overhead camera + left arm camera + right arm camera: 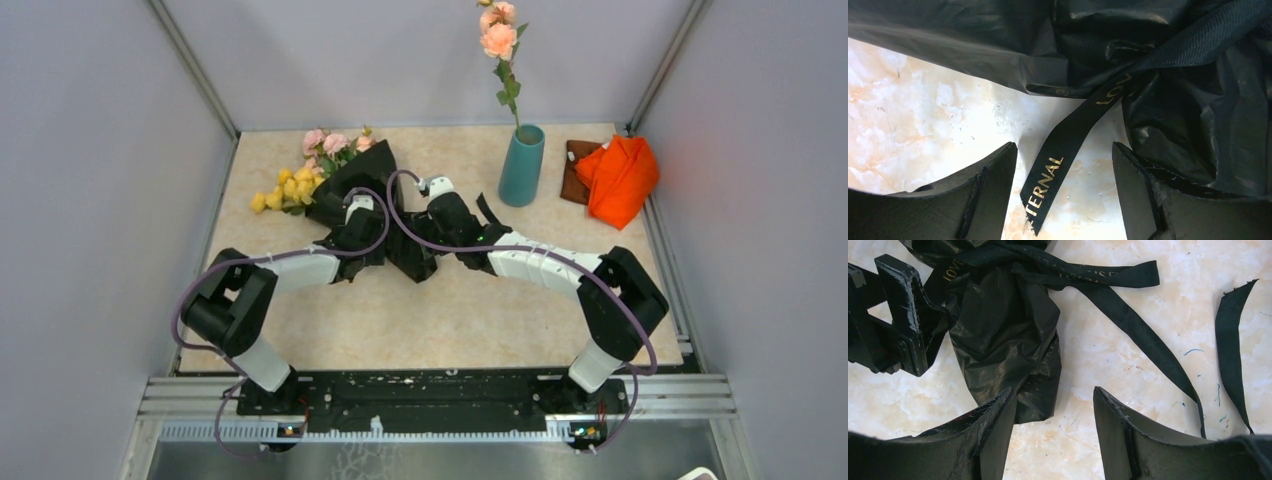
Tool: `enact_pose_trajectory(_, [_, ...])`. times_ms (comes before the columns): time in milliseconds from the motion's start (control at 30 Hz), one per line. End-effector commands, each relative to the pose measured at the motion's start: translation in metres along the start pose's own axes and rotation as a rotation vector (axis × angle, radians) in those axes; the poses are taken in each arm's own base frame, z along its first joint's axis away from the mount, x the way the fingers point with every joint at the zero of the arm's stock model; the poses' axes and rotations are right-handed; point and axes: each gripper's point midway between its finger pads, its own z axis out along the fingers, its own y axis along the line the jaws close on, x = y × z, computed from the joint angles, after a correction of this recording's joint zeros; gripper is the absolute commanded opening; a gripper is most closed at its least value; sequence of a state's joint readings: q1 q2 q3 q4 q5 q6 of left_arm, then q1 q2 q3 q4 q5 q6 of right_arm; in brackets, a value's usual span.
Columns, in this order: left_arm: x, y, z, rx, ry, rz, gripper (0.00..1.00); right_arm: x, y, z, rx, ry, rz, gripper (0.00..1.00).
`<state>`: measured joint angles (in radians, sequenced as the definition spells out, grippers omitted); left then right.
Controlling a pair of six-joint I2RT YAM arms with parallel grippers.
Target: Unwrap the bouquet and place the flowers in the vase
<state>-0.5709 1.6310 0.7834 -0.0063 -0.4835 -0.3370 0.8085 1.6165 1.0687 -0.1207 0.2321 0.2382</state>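
Note:
The bouquet (345, 185) lies at the back left of the table, its pink and yellow flowers (300, 175) sticking out of glossy black wrapping (1168, 90). A black ribbon (1055, 167) with gold lettering is still knotted round the wrap. One ribbon tail lies loose on the table between the jaws of my open left gripper (1064, 146), touching neither. My right gripper (1053, 390) is open just short of the wrap's lower end (1008, 345), holding nothing. The two grippers face each other, left gripper (368, 240) and right gripper (428, 238). The teal vase (521, 165) stands upright to the right.
A tall peach rose stem (497, 40) stands in the vase. An orange cloth (618, 178) lies at the back right on a brown item. Two more ribbon tails (1143, 335) trail on the marble top right of the wrap. The left gripper's finger (900, 315) shows in the right wrist view.

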Motion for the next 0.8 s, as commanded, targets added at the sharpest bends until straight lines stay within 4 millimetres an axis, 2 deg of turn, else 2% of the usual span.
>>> enact_pose_trajectory(0, [-0.01,-0.009,0.004,0.026,-0.019,0.006,0.75,-0.03,-0.001,-0.014,0.008,-0.091,0.009,0.58])
enact_pose_trajectory(67, [-0.013,-0.01,0.005,0.031,-0.028,0.004,0.73,-0.03,-0.001,-0.014,0.01,-0.089,0.008,0.58])
enact_pose_trajectory(167, [-0.015,-0.013,0.007,0.045,-0.03,0.003,0.61,-0.03,-0.001,-0.014,0.01,-0.091,0.009,0.58])
enact_pose_trajectory(267, [-0.018,-0.018,0.009,0.071,-0.031,0.008,0.36,-0.029,-0.002,-0.015,0.01,-0.09,0.01,0.58])
enact_pose_trajectory(300, [-0.018,-0.02,0.01,0.079,-0.03,0.011,0.21,-0.028,-0.002,-0.015,0.011,-0.088,0.009,0.58])
enact_pose_trajectory(367, [-0.021,-0.022,0.011,0.088,-0.03,0.01,0.02,-0.026,-0.003,-0.015,0.014,-0.085,0.011,0.58])
enact_pose_trajectory(567, [-0.034,-0.022,0.0,0.095,-0.062,-0.026,0.0,-0.02,-0.002,-0.014,0.01,-0.069,0.007,0.58])
enact_pose_trajectory(767, [-0.069,-0.01,-0.046,0.131,-0.174,-0.124,0.0,-0.016,0.002,-0.009,-0.008,-0.053,0.006,0.58])
